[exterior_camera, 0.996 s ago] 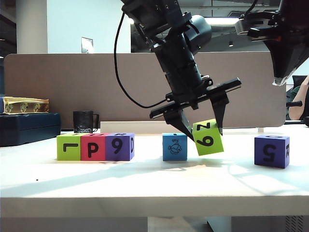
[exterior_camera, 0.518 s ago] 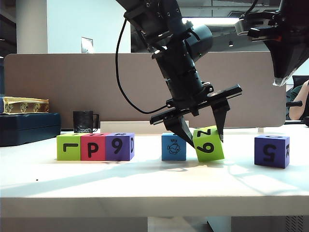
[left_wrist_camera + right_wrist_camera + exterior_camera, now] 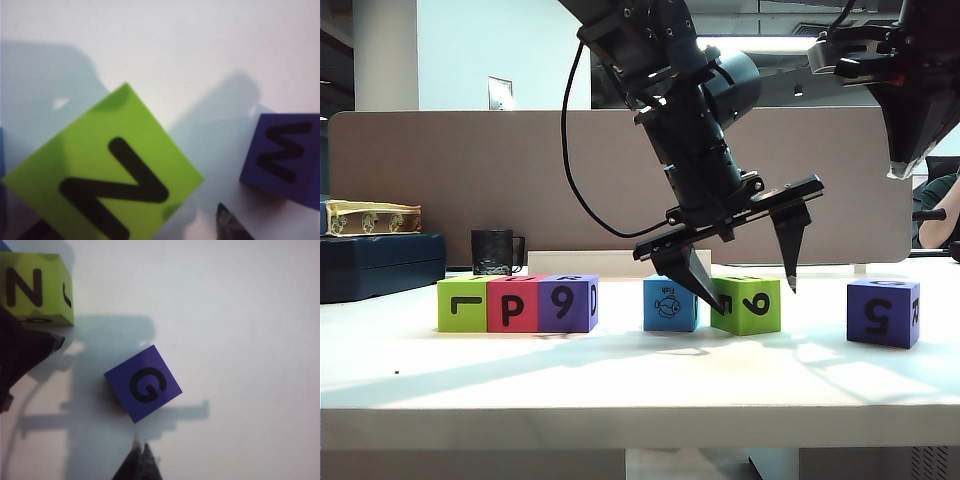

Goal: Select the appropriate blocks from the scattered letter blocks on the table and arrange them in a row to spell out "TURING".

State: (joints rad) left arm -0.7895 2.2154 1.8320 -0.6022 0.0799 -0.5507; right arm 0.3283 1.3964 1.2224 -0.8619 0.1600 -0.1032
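Observation:
The lime green letter block (image 3: 748,305) lies flat on the table (image 3: 620,370), just right of the light blue fish block (image 3: 670,304). My left gripper (image 3: 752,292) is open around it, one fingertip (image 3: 227,225) off each side; its top shows an N (image 3: 105,175). At the left, a lime green (image 3: 462,304), a red (image 3: 512,304) and a purple block (image 3: 568,304) form a row. A purple block (image 3: 883,312) sits apart at the right, showing G on top (image 3: 143,383). My right gripper (image 3: 141,454) hovers high above it, shut and empty.
A black mug (image 3: 495,252) and a dark blue case (image 3: 380,266) with a yellow box on top stand at the back left. A brown partition panel (image 3: 470,180) runs behind the table. The right arm's body (image 3: 920,90) hangs at the upper right.
The left gripper lowered the tilted lime green block flat onto the table beside the fish block, then opened and let go. The fish block shifted slightly left. The right arm stayed still.

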